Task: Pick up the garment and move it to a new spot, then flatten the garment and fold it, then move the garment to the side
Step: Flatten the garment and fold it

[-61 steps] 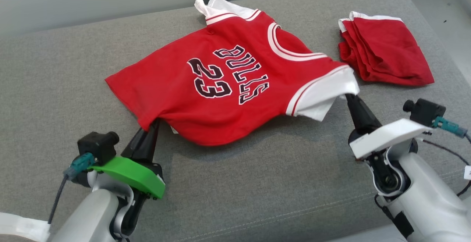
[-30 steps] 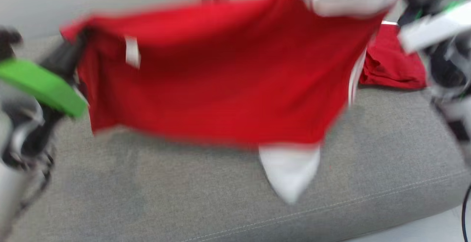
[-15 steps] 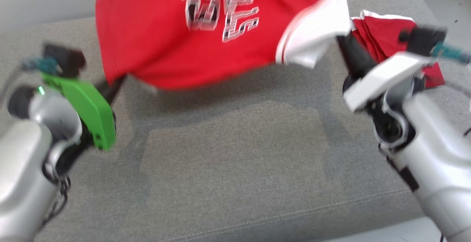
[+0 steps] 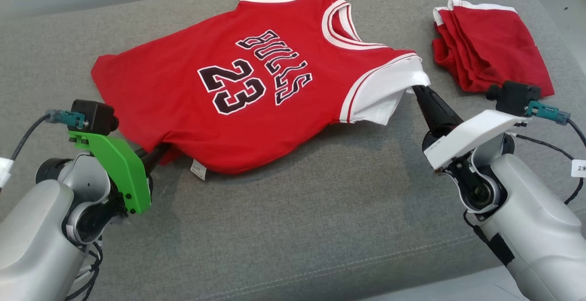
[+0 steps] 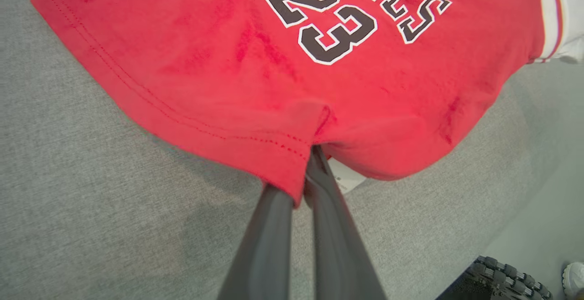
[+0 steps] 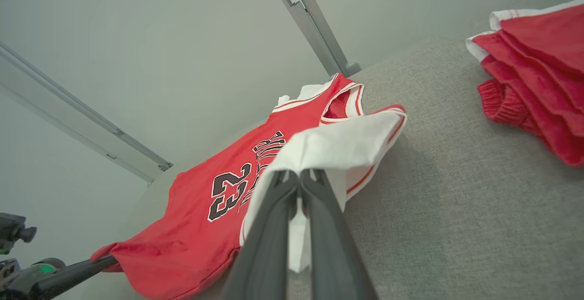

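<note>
The garment [image 4: 256,86] is a red jersey with white sleeves and "BULLS 23" on it, spread face up across the grey cushion [image 4: 293,228]. My left gripper [image 4: 167,149] is shut on its red hem at the near left corner; the left wrist view shows the hem [image 5: 292,172] pinched between the two fingers. My right gripper [image 4: 414,89] is shut on the white sleeve at the near right; in the right wrist view the sleeve [image 6: 346,147] drapes over the fingertips. A small white label [image 4: 198,170] hangs from the hem.
A folded red garment with white trim [image 4: 490,54] lies at the far right of the cushion, just beyond my right wrist camera. The cushion's front edge [image 4: 412,269] runs close below my arms. A grey wall with a metal rail [image 6: 315,22] stands behind.
The jersey was swung up off the cushion and laid down again, flatter and farther to the left. Both grippers kept their hold throughout.
</note>
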### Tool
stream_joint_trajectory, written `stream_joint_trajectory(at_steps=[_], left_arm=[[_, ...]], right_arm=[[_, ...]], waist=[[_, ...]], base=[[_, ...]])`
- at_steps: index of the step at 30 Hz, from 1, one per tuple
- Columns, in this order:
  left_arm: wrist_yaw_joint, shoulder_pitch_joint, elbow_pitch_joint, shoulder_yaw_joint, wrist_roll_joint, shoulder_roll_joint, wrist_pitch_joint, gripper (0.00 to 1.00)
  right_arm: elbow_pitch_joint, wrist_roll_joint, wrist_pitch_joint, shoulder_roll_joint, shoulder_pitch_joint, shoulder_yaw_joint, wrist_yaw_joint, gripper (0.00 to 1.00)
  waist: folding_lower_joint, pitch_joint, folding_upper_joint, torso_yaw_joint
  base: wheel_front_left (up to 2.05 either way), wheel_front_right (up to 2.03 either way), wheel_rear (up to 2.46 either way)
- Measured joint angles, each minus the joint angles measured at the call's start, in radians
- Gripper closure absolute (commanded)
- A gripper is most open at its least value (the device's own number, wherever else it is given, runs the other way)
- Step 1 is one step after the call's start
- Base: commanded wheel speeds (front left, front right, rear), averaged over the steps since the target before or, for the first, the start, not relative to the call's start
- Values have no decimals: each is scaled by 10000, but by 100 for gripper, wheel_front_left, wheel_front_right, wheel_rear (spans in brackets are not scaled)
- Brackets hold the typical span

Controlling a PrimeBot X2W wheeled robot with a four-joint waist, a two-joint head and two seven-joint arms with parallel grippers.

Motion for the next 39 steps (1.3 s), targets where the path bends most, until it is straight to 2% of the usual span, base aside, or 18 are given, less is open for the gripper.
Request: stream_joint_trajectory(at_steps=[9, 16, 20, 25, 30, 32, 33, 35, 36, 37, 38, 39], left_arm=[[-123, 26, -65, 518, -1120, 125, 203, 100], [-178, 310, -107, 560, -1363, 265, 303, 100], [-180, 533, -249, 426, -1112, 159, -100, 100], [-209, 639, -291, 418, -671, -393, -1174, 100], [-209, 1032, 50, 447, -491, -479, -1666, 100], [-209, 1067, 123, 403, -428, -479, -1760, 89], [-209, 1067, 155, 397, -414, -479, -1795, 82], [-209, 1068, 198, 395, -412, -477, -1870, 74], [-211, 1068, 253, 391, -387, -477, -1939, 67], [-211, 1070, 291, 389, -374, -476, -1967, 62], [-211, 1076, 326, 384, -339, -476, -2025, 55], [-211, 1082, 353, 368, -328, -472, -2027, 52]], right_arm=[[-673, 52, 174, -608, 359, 221, 176, 100], [-796, 207, 523, -729, 1079, 612, 180, 100], [-786, 134, 650, -796, 1108, 853, 180, 100], [-627, -10, 648, -817, 1276, 907, 178, 100], [-370, -211, 583, -813, 1273, 980, 161, 100], [-267, -234, 489, -803, 1271, 930, 150, 100], [-219, -261, 460, -798, 1264, 907, 77, 87], [-146, -303, 458, -802, 1252, 901, 40, 52], [-88, -384, 439, -803, 1251, 901, -17, 8], [-36, -453, 366, -802, 1251, 901, -15, 0], [-2, -474, 359, -802, 1251, 901, -15, 0], [35, -516, 326, -802, 1251, 903, -17, 0]], waist=[[0, -207, 0, -51], [0, -184, 0, -146], [0, -138, 0, -158], [0, 2, 0, -28], [0, 107, 0, 61], [0, 130, 0, 79], [0, 139, 0, 86], [0, 147, 0, 94], [0, 153, 0, 101], [0, 159, 0, 108], [0, 162, 0, 115], [0, 164, 0, 122]], base=[[0, 0, 0], [0, 0, 0], [0, 0, 0], [0, 0, 0], [0, 0, 0], [0, 0, 0], [0, 0, 0], [0, 0, 0], [0, 0, 0], [0, 0, 0], [0, 0, 0], [0, 0, 0]])
